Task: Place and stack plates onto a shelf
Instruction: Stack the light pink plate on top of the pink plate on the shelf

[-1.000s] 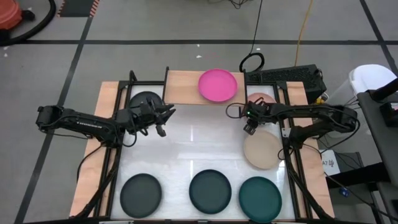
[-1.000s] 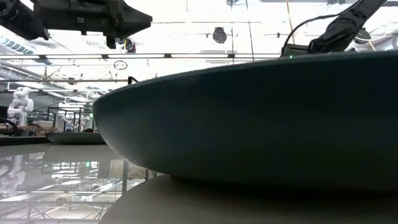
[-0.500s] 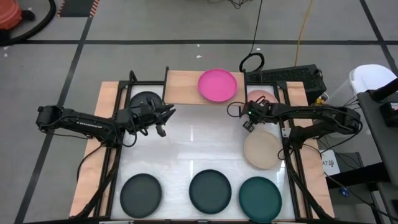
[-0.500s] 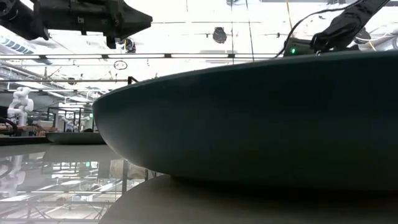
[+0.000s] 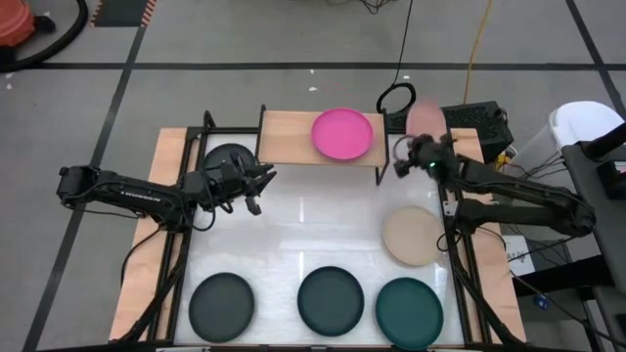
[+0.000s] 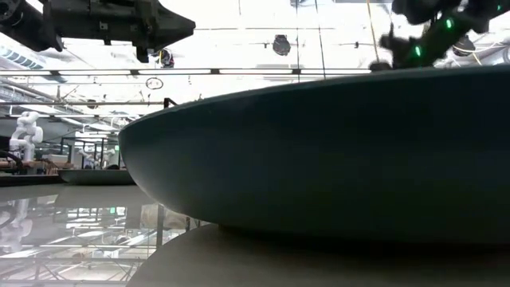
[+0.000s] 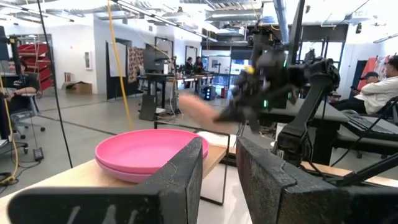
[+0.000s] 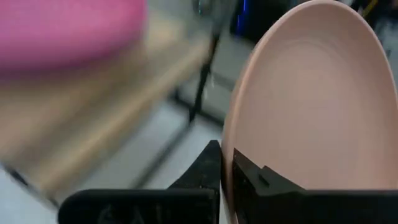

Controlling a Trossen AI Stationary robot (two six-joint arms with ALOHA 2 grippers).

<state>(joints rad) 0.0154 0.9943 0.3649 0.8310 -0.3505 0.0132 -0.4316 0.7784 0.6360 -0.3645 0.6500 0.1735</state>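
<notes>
The shelf stands at the table's far middle, and a magenta plate lies flat on it. My right gripper is just right of the shelf, shut on a pale pink plate that it holds up in the air. A beige plate lies on the table below that arm. My left gripper hovers open left of the shelf, next to a dark plate. Three dark plates lie flat along the near edge. My right gripper pinches the pale pink plate's rim between its two fingers, one finger on each face. The plate stands on edge, lifted clear of the table, with most of it reaching beyond the fingertips.
Black frame rails run along the table's left and right sides. A keyboard lies behind the far right corner. A dark teal plate fills the low view. Bare white tabletop lies between the shelf and the near row of plates.
My right gripper has shut on the pale pink plate's rim, lifted it off the table beside the shelf and carried it up and toward the far edge. The plate has tipped from flat to standing on edge. My left arm has kept still.
</notes>
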